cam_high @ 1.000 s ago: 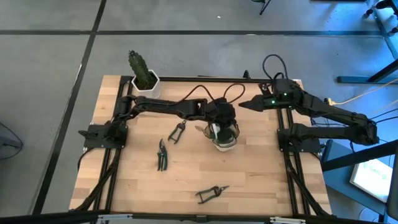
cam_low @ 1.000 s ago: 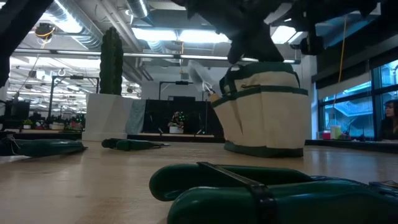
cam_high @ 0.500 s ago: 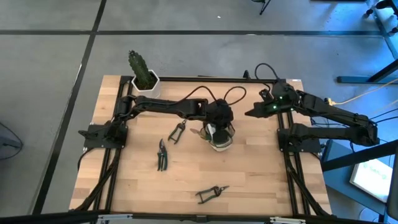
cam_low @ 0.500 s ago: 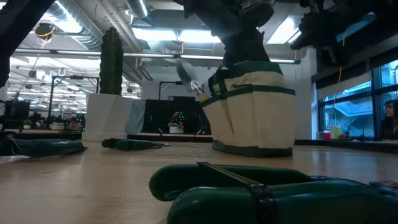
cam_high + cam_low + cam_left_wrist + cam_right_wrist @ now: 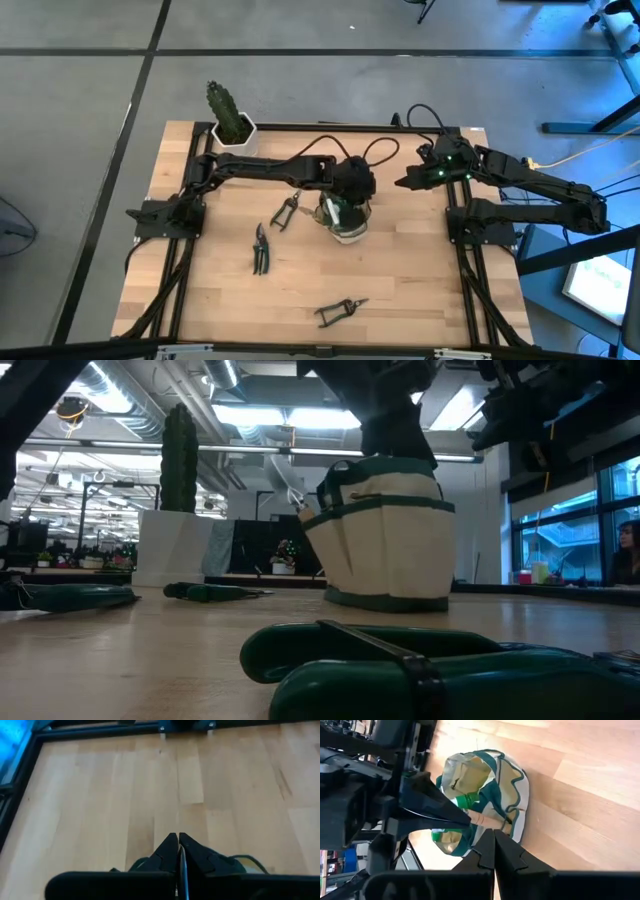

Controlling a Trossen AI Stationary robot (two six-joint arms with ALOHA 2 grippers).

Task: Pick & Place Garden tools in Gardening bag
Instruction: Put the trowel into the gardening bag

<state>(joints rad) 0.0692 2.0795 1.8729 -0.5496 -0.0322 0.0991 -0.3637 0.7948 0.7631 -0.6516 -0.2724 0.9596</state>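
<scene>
- Bag drift first — your gardening bag (image 5: 346, 218) has slid toward 9 o'clock since a second ago, left gripper (image 5: 352, 186) above its mouth, fingers together.
- Right gripper (image 5: 402, 183) sits pinched shut at 3 o'clock, apart from the bag.
- Open board lies at 5 o'clock; three pruning shears (image 5: 260, 249) lie from 9 to 6 o'clock of the bag.

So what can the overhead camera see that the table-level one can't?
Only the high view shows all three shears whole on the table, and the right gripper shut, off to the bag's side. The low view shows the bag's tan pockets and a tool poking from its side. Both show bag, cactus and the left gripper at the bag.
</scene>
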